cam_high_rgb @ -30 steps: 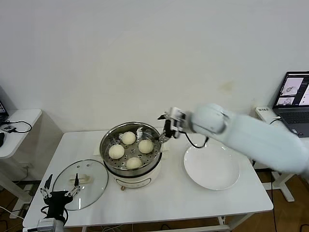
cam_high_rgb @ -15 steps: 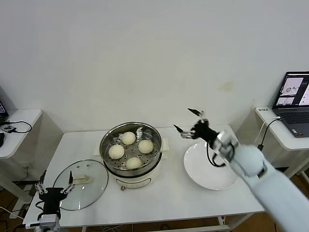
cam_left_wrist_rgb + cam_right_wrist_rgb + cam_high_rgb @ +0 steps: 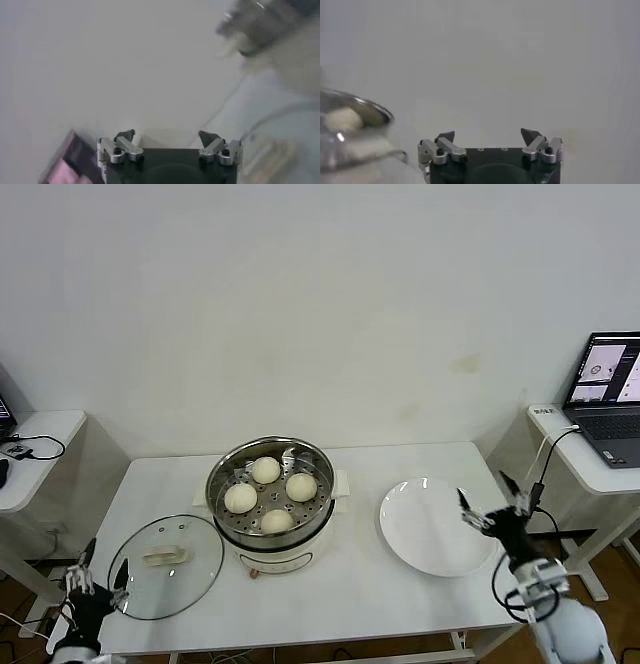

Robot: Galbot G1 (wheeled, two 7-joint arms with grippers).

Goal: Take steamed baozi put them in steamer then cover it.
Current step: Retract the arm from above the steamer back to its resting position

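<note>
With all four buns loaded, only the covering left.

Sitting on the perforated tray of the steamer [image 3: 271,496] at mid-bench: four steamed baozi [image 3: 266,470], cream-white, none left on the white plate [image 3: 436,526] just to the steamer's right. Lying flat on the bench [image 3: 360,589] to the steamer's left, apart from it and untouched: the glass cover [image 3: 166,565], handle up. Low at the near left corner, beside the cover's rim: left hand [image 3: 92,587], fingers spread wide and empty. Above the bench's right side, by the plate: right hand [image 3: 497,506], likewise wide open, holding nothing. Judged remaining: lifting the cover and seating it on the pot.
</note>
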